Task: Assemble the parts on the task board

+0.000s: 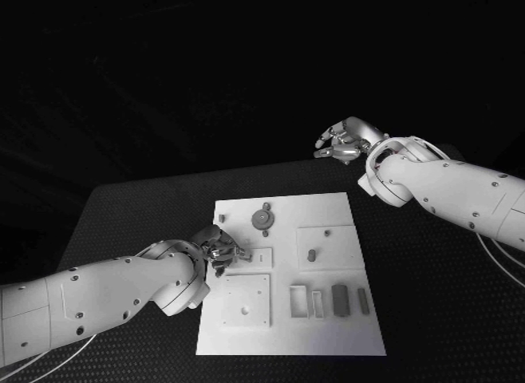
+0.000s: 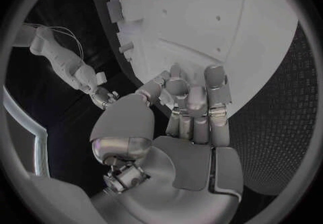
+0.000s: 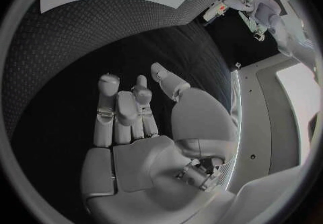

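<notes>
Over the task board [image 1: 332, 215], at its left edge, your left hand [image 1: 217, 249] hovers with fingers curled, holding nothing you can see in its wrist view. Beyond the board's far right corner, your right hand [image 1: 349, 142] hangs half curled, empty. Grey parts [image 1: 341, 298] lie on the board's near right area.

The task board [image 1: 332, 209], in the middle of the head view, is showing a smooth, matt white face like plastic. The parts [image 1: 340, 298] at its lower right are looking dull grey and matt. The table [image 1: 435, 303] around it is showing a black, finely dotted, rough-looking surface. The left hand [image 1: 220, 249] and right hand [image 1: 345, 142] are gleaming like brushed silver metal, and the arms [image 1: 101, 295] are wearing smooth, slightly glossy white shells like plastic.
</notes>
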Robot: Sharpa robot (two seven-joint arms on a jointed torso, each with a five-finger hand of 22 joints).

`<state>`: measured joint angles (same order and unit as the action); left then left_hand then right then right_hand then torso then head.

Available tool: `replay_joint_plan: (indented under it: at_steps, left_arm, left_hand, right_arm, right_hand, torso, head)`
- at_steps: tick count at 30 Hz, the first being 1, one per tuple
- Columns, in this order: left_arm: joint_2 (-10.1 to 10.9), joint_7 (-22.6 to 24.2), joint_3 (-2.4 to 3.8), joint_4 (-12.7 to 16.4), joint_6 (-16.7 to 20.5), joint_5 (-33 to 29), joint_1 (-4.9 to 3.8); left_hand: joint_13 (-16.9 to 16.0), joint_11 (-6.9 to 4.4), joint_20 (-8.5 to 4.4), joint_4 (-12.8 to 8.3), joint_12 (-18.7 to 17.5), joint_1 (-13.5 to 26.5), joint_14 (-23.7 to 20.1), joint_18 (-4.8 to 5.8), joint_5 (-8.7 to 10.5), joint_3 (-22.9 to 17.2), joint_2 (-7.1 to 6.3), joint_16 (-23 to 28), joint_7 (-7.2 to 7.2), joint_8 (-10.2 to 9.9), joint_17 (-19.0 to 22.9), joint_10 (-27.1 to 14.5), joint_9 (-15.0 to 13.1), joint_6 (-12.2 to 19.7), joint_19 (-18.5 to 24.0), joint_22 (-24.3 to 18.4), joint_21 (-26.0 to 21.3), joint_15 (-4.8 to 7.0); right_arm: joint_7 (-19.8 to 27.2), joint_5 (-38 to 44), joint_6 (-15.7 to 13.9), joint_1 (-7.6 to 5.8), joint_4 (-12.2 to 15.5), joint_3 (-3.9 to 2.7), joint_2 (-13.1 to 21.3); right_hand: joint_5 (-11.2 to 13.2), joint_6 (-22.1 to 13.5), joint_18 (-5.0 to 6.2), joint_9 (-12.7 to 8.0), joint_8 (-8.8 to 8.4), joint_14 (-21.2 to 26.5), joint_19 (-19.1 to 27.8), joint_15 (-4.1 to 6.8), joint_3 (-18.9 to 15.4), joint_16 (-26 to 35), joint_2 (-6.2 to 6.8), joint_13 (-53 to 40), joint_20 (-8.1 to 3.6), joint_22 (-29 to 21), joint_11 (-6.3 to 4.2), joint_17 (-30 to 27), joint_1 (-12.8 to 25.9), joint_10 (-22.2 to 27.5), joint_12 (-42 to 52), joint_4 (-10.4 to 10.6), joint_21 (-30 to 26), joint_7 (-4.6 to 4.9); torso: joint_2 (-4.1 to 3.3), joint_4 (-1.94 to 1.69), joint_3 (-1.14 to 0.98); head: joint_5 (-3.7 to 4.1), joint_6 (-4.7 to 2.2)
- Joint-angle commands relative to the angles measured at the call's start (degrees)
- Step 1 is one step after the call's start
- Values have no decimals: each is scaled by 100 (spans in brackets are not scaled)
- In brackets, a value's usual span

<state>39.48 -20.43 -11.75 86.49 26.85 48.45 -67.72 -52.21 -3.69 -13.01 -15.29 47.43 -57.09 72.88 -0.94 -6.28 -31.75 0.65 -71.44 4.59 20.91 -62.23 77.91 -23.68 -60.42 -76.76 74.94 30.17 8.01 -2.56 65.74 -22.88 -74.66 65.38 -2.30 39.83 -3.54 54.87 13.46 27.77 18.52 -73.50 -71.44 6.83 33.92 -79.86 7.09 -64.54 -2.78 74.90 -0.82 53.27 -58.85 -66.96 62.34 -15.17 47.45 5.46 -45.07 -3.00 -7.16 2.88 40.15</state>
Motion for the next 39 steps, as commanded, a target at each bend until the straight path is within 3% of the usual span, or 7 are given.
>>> replay_joint_plan:
  at_steps: [1,12,39]
  left_arm:
    - [-23,-72,2,-16,75,39,6]
    - [-66,-119,4,-51,67,233,7]
    - [-154,-352,4,-77,-19,652,7]
  left_hand:
    - [-8,-79,-277,28,41,53,211,-133,-25,-1,12,-37,-257,43,22,-44,-568,-337,-311,134,38,259]
    - [-8,-112,-283,90,90,110,217,-137,-11,1,-36,-96,-292,83,97,-42,-608,-431,-322,131,79,290]
    - [25,-192,-287,210,183,183,198,-138,112,43,-176,-237,-378,234,254,-41,-719,-629,-330,128,162,366]
  right_arm:
    - [56,-35,102,-6,16,-4,8]
    - [56,-53,128,-6,36,-4,12]
    - [49,-75,167,-6,78,-3,7]
  right_hand:
    - [20,38,154,6,-17,2,-3,-19,2,25,-23,-1,-26,85,38,3,-4,21,-19,-35,-23,59]
    - [20,41,154,10,-16,2,-5,-19,-8,25,-32,-1,-24,86,37,4,14,22,-17,-32,-25,58]
    - [20,42,154,16,-17,5,-7,-17,-25,26,-33,-2,-21,87,36,6,50,25,-16,-22,-31,57]
  torso:
    - [6,-111,-2]
    - [2,-116,12]
    - [3,-117,7]
  head:
    - [10,11]
    - [30,6]
    - [35,23]
